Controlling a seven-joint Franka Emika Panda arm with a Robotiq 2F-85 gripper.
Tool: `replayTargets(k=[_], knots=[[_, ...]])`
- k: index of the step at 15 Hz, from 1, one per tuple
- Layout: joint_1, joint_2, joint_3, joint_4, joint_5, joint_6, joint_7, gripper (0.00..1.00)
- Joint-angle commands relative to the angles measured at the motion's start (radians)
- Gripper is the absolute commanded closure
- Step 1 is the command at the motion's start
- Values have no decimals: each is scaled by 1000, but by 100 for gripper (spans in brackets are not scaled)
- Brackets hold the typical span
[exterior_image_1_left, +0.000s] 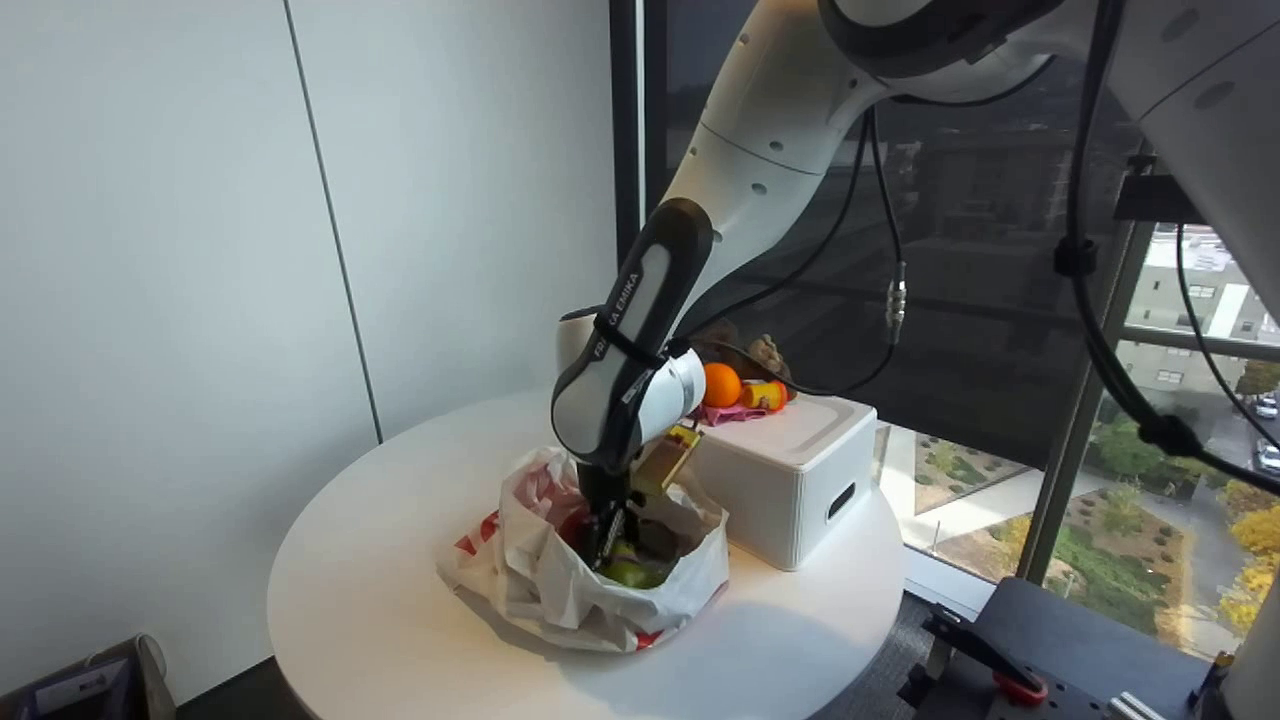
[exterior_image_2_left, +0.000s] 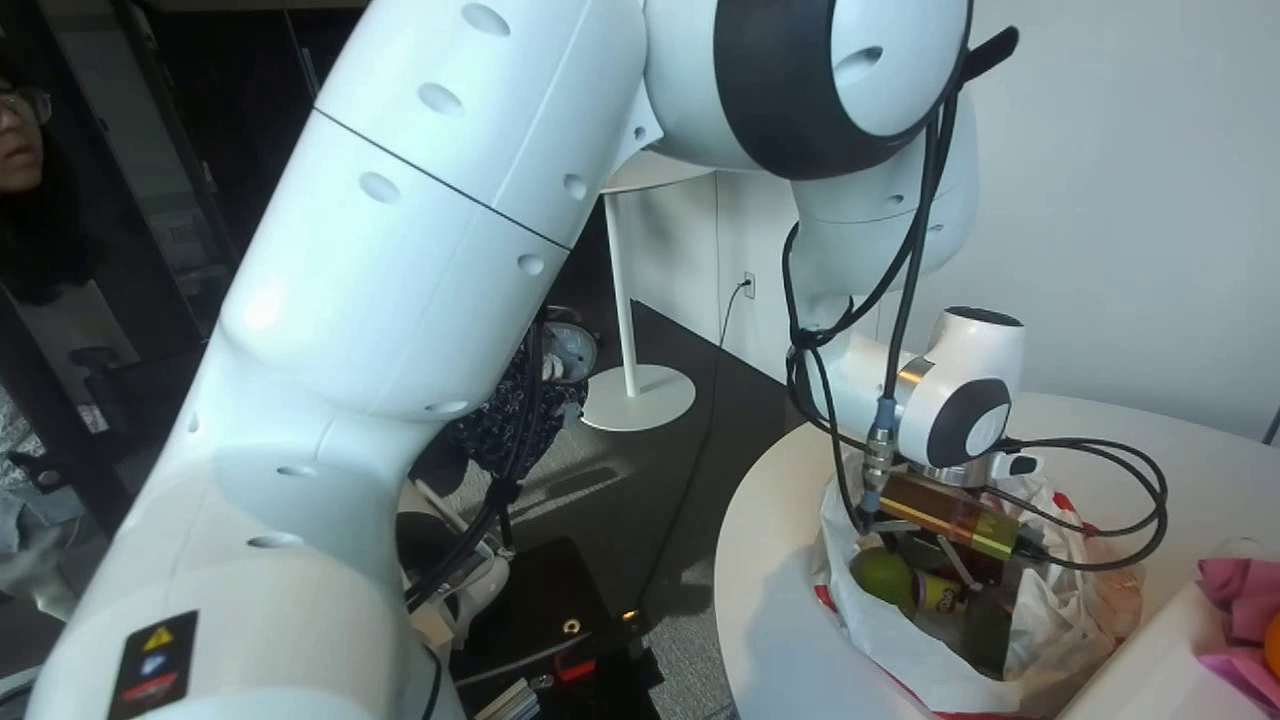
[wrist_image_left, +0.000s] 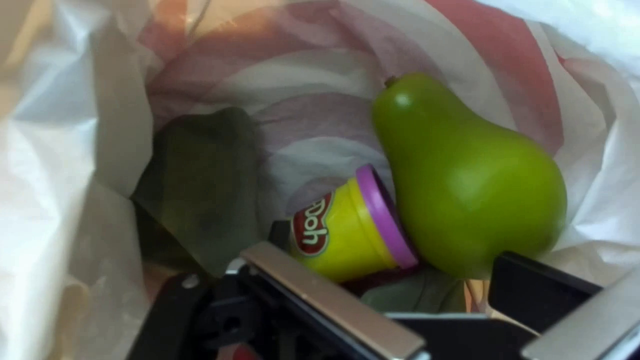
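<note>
My gripper (wrist_image_left: 406, 257) is open and reaches down into a white bag with red stripes (wrist_image_left: 530, 85). The bag (exterior_image_1_left: 560, 600) stands open on the round white table. A yellow Play-Doh can (wrist_image_left: 345, 230) with a purple lid lies on its side between the fingers, close to the left fingertip. A green pear (wrist_image_left: 465, 185) lies against the lid, its wide end by the right fingertip. A dark grey-green piece (wrist_image_left: 205, 185) lies left of the can. Another greyish thing and a black one are partly hidden below the can. The gripper (exterior_image_1_left: 612, 535) is partly hidden by the bag in both exterior views.
A white box (exterior_image_1_left: 770, 480) stands beside the bag on the table (exterior_image_1_left: 370, 560). An orange (exterior_image_1_left: 721, 385), a yellow can (exterior_image_1_left: 762, 395) and pink cloth (exterior_image_1_left: 735, 414) sit on it. Cables loop round the arm. A person (exterior_image_2_left: 25, 150) shows at an exterior view's edge.
</note>
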Motion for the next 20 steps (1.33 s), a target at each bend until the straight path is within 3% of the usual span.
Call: replayTargets(k=[1, 8, 12, 16, 19, 20], knots=[[-8, 12, 20, 20, 81, -45, 88, 0], [10, -3, 11, 1, 117, -35, 159, 0], [60, 25, -56, 3, 51, 79, 216, 0], [99, 49, -125, 7, 62, 172, 338, 0], [113, 62, -157, 10, 79, 169, 407, 0], [119, 63, -164, 8, 77, 170, 422, 21]])
